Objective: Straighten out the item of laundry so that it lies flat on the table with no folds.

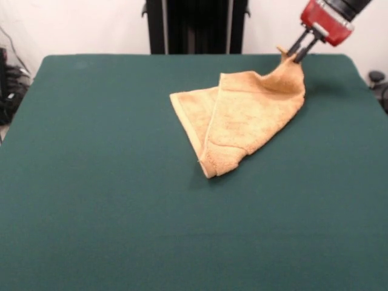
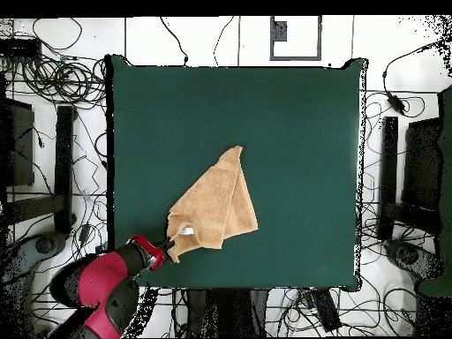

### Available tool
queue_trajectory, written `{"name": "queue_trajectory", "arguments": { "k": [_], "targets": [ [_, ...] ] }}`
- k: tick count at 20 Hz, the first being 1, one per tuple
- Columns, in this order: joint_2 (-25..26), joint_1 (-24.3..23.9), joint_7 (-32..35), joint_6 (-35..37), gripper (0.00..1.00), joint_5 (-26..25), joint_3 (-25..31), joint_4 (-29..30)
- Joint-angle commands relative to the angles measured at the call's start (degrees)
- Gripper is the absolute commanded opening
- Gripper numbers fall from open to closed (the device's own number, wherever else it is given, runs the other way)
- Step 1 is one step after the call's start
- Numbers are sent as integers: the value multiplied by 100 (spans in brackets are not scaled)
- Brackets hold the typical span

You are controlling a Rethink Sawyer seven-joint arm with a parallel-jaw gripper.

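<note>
Gripping one corner of a tan-orange towel [image 1: 242, 118], a red and black robot arm [image 2: 101, 291] reaches in over the edge of a dark green table [image 1: 109, 200]. Its gripper [image 1: 298, 56] is clamped on that corner, with the two dark fingers [image 1: 295, 43] closed together around the cloth and lifting it slightly off the surface. From there the towel drapes down and spreads across the table in a rough triangle, folded over itself so that one layer lies on top of another. Seen from overhead, the towel sits toward the robot's side of the table, and a small white tag [image 2: 186, 230] shows near the held corner.
</note>
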Motion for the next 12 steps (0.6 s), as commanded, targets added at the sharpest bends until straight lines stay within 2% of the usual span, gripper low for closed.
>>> {"name": "queue_trajectory", "arguments": {
  "k": [1, 3, 12],
  "targets": [
    [14, -296, 1334, 628, 0, -18, 396, -1059],
    [39, -356, 1396, 551, 0, 9, 449, -1224],
    [583, -420, 1978, 1445, 0, -40, -9, -2153]
  ]
}}
